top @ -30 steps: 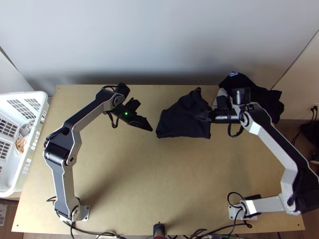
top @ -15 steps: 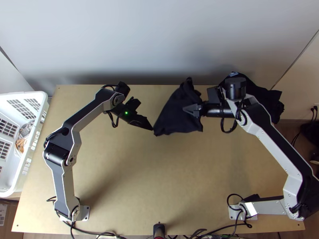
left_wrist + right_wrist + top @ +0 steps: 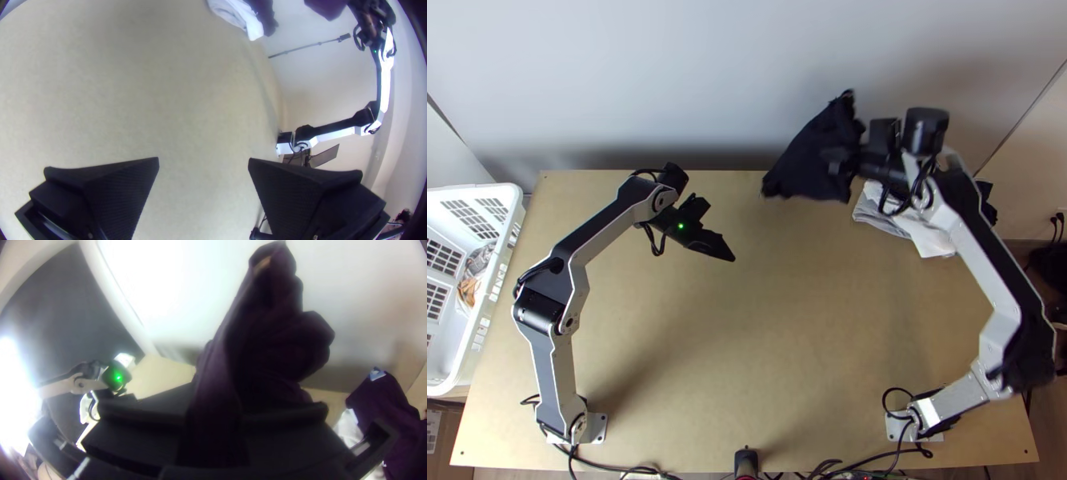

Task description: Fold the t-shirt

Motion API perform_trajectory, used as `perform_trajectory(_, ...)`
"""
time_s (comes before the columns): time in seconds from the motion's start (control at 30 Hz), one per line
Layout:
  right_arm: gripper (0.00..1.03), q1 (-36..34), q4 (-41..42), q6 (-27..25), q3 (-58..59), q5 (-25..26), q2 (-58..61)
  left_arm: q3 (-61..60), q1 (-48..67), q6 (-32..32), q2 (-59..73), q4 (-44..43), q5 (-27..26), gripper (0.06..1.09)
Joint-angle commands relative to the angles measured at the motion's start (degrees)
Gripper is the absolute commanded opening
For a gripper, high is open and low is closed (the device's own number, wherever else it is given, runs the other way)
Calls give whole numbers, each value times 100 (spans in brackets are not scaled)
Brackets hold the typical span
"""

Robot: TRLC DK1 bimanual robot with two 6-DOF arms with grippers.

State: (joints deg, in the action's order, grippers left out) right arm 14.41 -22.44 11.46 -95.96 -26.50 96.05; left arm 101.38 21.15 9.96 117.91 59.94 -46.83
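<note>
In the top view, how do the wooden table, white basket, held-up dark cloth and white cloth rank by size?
1. Wooden table
2. White basket
3. Held-up dark cloth and white cloth, order unsure: the first is lifted nearer the camera, the second partly hidden.

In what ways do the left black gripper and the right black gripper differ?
The left black gripper has its fingers apart and empty; the right black gripper is shut on dark cloth. In the top view, the left gripper shows over the light wooden table, the right gripper against the pale wall. Both have flat fingers.
</note>
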Motion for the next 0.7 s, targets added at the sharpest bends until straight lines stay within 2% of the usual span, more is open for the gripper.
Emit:
perform_trajectory(0.0, 3, -782, 90, 31, -1179, 110, 1030, -66, 4, 15, -49, 9, -2, 104)
perform_trajectory(0.37, 3, -1608, -323, 40, -3385, 110, 2629, -277, -84, 77, -180, 9, 7, 104)
perform_trajectory(0.67, 3, -1969, -455, -65, -3473, 198, 2708, -303, -93, 94, -189, -18, -2, 104)
